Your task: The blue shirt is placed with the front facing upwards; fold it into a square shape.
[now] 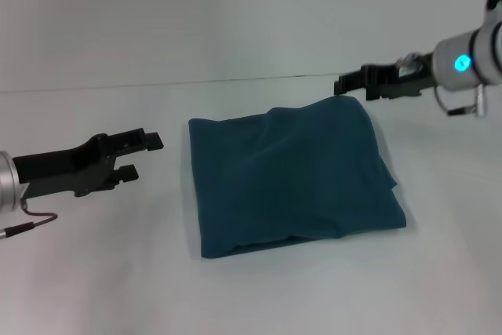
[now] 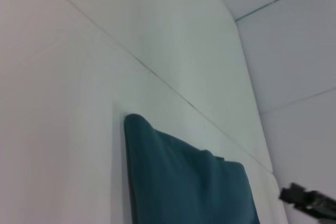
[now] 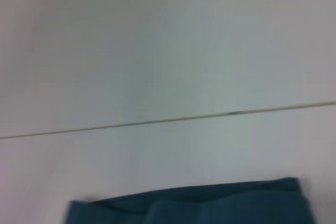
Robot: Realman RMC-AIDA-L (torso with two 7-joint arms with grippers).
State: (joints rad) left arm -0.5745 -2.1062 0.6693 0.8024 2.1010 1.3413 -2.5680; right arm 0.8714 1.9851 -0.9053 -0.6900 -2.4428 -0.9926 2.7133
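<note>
Left arm comes in from the lower left edge of the head view, silver wrist cuff right at the frame border with a thin cable looping under it. The left gripper [image 1: 141, 156] points toward the middle, black fingers spread apart one above the other, holding nothing. Right arm drops in from the upper right corner, grey wrist with a glowing cyan light. The right gripper [image 1: 351, 84] reaches left across the upper right; can't make out its jaw gap.
</note>
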